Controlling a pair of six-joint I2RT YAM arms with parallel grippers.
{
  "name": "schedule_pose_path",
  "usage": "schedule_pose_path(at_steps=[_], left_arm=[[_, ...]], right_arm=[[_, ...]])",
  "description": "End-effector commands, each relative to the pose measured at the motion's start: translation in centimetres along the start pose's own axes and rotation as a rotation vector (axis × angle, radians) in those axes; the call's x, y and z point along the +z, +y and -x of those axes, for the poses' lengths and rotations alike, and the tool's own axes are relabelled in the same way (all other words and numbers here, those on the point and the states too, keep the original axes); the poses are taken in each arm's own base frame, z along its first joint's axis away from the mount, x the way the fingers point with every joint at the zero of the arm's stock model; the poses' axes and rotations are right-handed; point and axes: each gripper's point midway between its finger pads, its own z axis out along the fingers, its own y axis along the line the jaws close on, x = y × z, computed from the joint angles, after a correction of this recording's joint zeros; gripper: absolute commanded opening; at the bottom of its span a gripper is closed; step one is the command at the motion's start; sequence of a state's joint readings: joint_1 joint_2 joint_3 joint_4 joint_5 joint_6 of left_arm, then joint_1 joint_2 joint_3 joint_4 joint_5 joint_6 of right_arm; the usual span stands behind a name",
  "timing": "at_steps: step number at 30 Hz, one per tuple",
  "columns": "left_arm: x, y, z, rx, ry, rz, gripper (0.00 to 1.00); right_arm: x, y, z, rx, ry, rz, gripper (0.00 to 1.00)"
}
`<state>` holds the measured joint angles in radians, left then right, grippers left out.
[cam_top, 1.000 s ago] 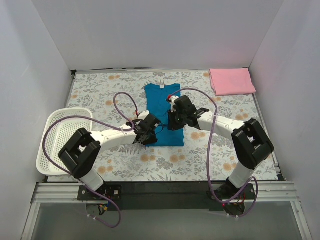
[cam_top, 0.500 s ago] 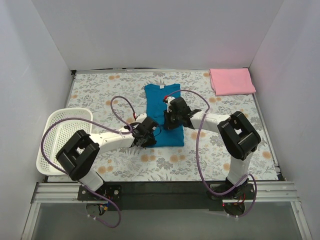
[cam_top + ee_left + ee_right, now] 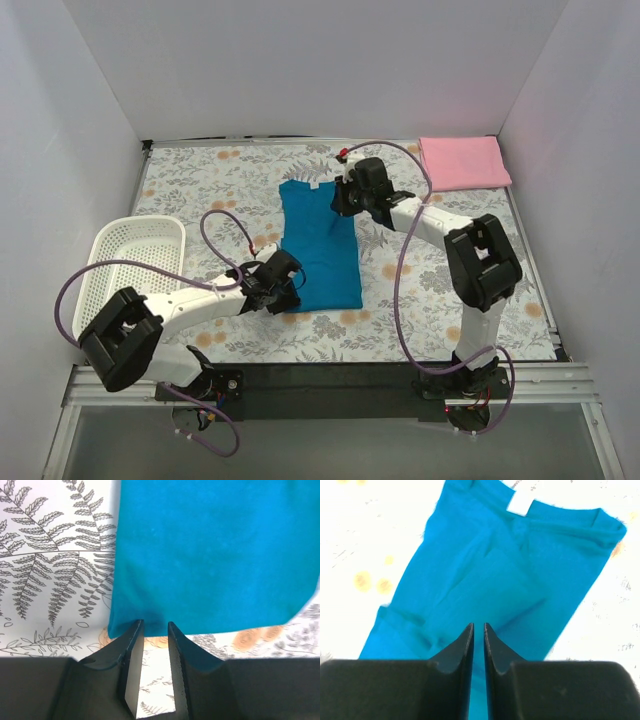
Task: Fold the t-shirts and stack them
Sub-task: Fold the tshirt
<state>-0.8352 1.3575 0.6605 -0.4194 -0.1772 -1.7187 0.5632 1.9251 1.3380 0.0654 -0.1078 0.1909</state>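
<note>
teal shirt (image 3: 316, 250) lies folded; pink shirt (image 3: 463, 162) apart

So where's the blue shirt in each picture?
Top external: the blue shirt lies mid-table, slightly tilted.
Left wrist: its hem end fills the upper right.
Right wrist: it slants through the middle, collar at the top.
Shared landmark: the white neck label, visible from above and from the right wrist; the left wrist view misses it.

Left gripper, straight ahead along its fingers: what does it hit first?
The teal shirt: the left gripper points at its hem, tips about at the edge; height above the cloth is unclear.
</note>
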Motion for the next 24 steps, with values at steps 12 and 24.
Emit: schedule_pose_path(at_steps=[12, 24], left_arm=[[-3.0, -3.7, 3.3, -0.076, -0.135, -0.328, 0.25], [2.4, 3.8, -2.0, -0.327, 0.086, -0.178, 0.19]], right_arm=[[-15.1, 9.8, -10.7, 0.386, 0.061, 0.592, 0.41], [-15.6, 6.7, -19.6, 0.782, 0.109, 0.689, 0.40]])
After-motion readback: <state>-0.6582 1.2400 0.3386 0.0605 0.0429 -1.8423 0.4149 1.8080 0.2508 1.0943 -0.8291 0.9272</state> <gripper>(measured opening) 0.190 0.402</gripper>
